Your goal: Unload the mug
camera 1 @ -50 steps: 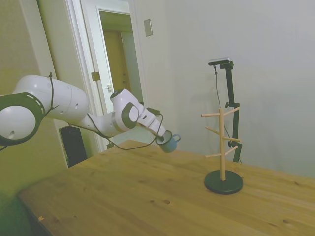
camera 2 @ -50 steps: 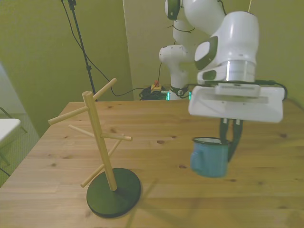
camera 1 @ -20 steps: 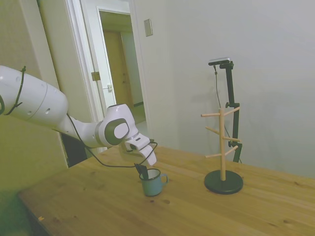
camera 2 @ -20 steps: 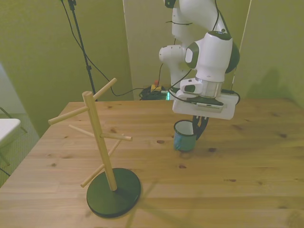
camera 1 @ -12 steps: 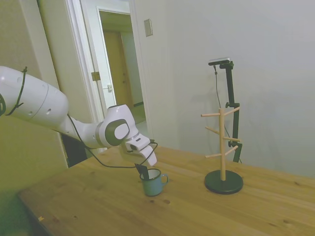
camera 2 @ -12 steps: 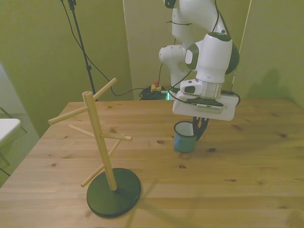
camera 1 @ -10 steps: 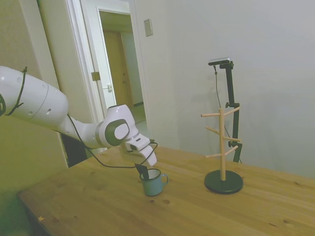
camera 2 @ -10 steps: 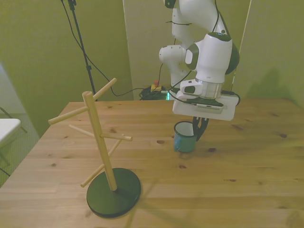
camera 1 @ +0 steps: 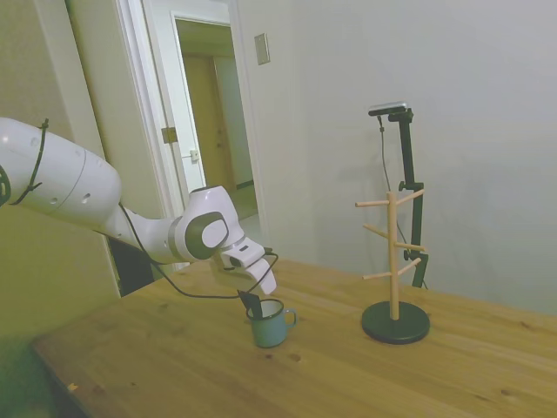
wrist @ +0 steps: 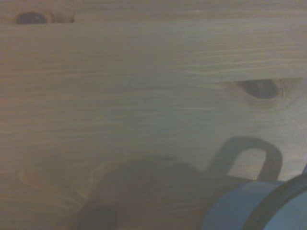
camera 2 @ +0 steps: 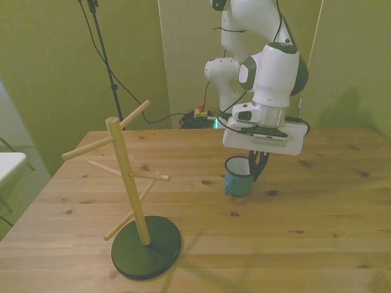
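On the wooden counter (camera 2: 317, 207), near its middle: blue enamel mug (camera 2: 237, 177), upright, base apparently seated on the planks, well apart from the wooden peg stand (camera 2: 129, 183). Tool (camera 2: 255, 163) at the mug's rim, probably pinching the wall; fingers partly hidden. Glossy mug, dark rim, loop handle (camera 1: 291, 317). Bare pegs, round dark base.

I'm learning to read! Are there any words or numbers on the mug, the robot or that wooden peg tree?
No readable words, numbers or signs in any view.
The mug: plain blue, no print showing.
The wooden peg stand: bare wood on a dark base, no label.
The robot arm: plain white, no readable marking.
The plate on the wall by the door: too small to tell whether it bears text.
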### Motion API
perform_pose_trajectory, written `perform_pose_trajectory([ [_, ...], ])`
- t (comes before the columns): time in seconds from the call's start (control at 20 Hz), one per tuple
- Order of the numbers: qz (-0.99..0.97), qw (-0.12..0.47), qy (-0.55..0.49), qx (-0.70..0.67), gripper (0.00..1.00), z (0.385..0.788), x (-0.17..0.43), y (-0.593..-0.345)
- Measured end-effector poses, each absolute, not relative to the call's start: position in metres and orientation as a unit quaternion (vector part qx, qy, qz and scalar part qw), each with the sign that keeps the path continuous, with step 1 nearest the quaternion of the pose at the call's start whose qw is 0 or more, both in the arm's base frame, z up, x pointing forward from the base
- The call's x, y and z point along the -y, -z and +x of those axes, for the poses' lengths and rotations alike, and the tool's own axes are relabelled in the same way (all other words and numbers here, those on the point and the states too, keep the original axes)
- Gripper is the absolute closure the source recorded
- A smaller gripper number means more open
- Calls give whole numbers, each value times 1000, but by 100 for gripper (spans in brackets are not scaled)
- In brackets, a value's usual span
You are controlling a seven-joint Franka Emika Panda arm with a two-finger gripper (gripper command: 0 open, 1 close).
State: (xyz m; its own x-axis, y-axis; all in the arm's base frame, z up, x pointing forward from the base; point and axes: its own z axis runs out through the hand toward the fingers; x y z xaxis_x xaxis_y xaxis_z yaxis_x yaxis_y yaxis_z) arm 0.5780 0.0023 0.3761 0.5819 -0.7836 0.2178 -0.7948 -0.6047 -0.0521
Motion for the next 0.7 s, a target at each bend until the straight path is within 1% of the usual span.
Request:
perform_pose_trajectory([
  [0.55, 891, 24, -104, 442, 0, 574, -3, -375],
  [0.7, 893, 25, -98, 439, 0, 571, -1, -382],
])
